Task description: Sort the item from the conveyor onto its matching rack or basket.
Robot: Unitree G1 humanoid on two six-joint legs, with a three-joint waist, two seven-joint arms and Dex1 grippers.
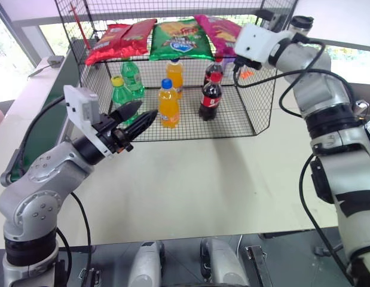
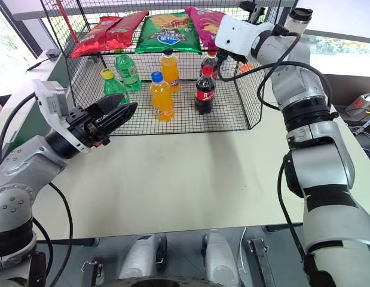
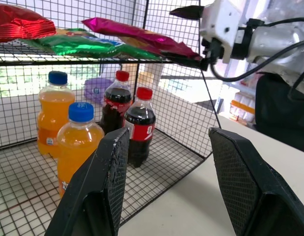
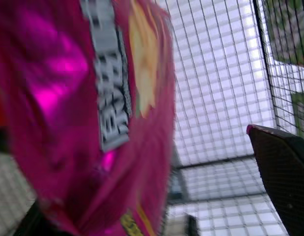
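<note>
The item, a glossy magenta-pink crisp bag (image 1: pixel 217 28), lies on the flat upper tier of the black wire rack (image 1: pixel 256 113), at its right end. My right gripper (image 3: pixel 174 33) is at the bag's near edge, open, with one finger above the bag and one below. In the right wrist view the bag (image 4: pixel 68 113) looms close, well apart from one black finger (image 4: pixel 284 172). My left gripper (image 1: pixel 141 115) hovers open and empty in front of the rack's lower tier. The conveyor (image 1: pixel 56 101) runs along the left side with its dark green belt.
Red crisp bags (image 1: pixel 119 39) and a green bag (image 1: pixel 179 39) lie on the upper tier beside the pink one. Green soda bottles (image 1: pixel 120 95), orange bottles (image 1: pixel 168 104) and cola bottles (image 1: pixel 211 95) stand in the lower tier. The beige table (image 1: pixel 190 185) spreads in front.
</note>
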